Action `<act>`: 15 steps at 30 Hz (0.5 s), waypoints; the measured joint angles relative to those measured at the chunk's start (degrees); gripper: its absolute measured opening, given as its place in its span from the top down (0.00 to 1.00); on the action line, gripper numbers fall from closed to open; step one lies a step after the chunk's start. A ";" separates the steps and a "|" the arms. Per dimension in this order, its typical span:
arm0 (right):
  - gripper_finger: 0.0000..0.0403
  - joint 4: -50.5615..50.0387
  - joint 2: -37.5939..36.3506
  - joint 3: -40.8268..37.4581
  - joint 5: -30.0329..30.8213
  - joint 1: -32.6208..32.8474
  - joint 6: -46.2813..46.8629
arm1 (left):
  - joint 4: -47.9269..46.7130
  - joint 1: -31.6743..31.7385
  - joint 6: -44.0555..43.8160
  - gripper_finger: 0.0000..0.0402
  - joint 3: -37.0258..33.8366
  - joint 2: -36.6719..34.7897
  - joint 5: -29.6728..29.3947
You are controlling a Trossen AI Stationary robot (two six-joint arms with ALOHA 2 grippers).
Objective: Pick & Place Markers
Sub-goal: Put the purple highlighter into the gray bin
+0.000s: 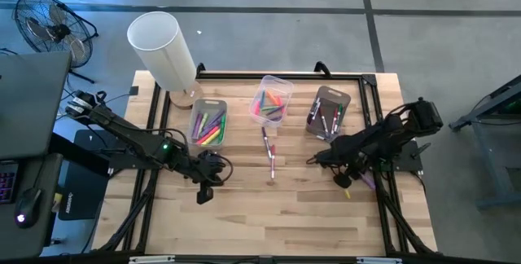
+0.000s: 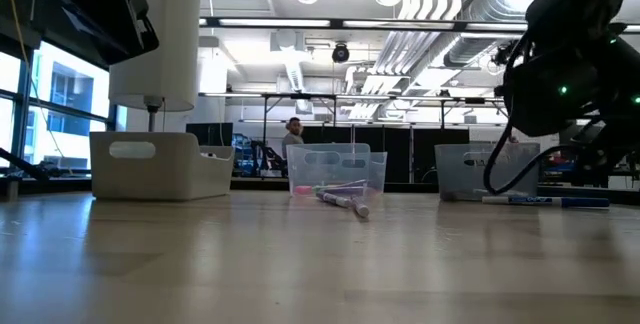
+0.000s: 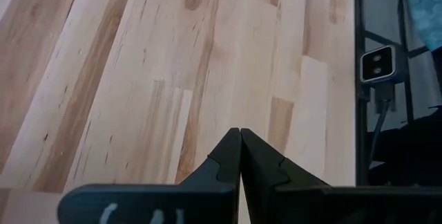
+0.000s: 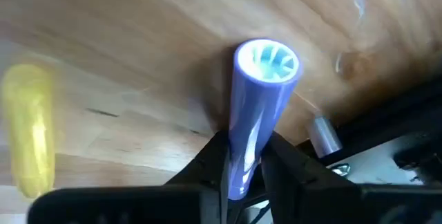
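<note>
Markers fill three bins at the table's far side: a white one [image 1: 207, 124], a clear one [image 1: 271, 101] and a grey one [image 1: 328, 113]. Two loose markers [image 1: 269, 154] lie on the wood mid-table. My right gripper [image 4: 245, 151] is near the right edge, shut on a purple marker [image 4: 259, 99]. A yellow marker [image 4: 29, 137] lies on the wood beside it. My left gripper [image 3: 239, 135] hangs shut and empty above bare wood at the near left [image 1: 203, 192]. My right gripper pinches the purple marker's barrel [image 4: 243, 156] between its two fingers, which come slanting down from above. The marker is tilted, and its hollow ribbed end [image 4: 266, 61] rises toward the wrist camera. The fingers hide its lower end, so I cannot tell whether that end is on the wood.
A tall white cylinder [image 1: 163, 48] on a wooden foot stands at the far left corner. A black frame rail [image 1: 376, 125] runs along the right edge close to my right gripper. Bare wood spreads across the near half of the table [image 1: 285, 215].
</note>
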 joint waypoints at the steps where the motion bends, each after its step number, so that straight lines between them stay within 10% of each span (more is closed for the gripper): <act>1: 0.87 0.00 0.00 0.53 0.27 0.84 0.20 | 0.52 0.00 0.00 1.00 0.00 0.00 -0.02; 15: 0.86 -4.61 -11.06 17.16 19.28 15.45 16.54 | 14.56 0.00 3.04 0.81 0.00 0.04 -4.59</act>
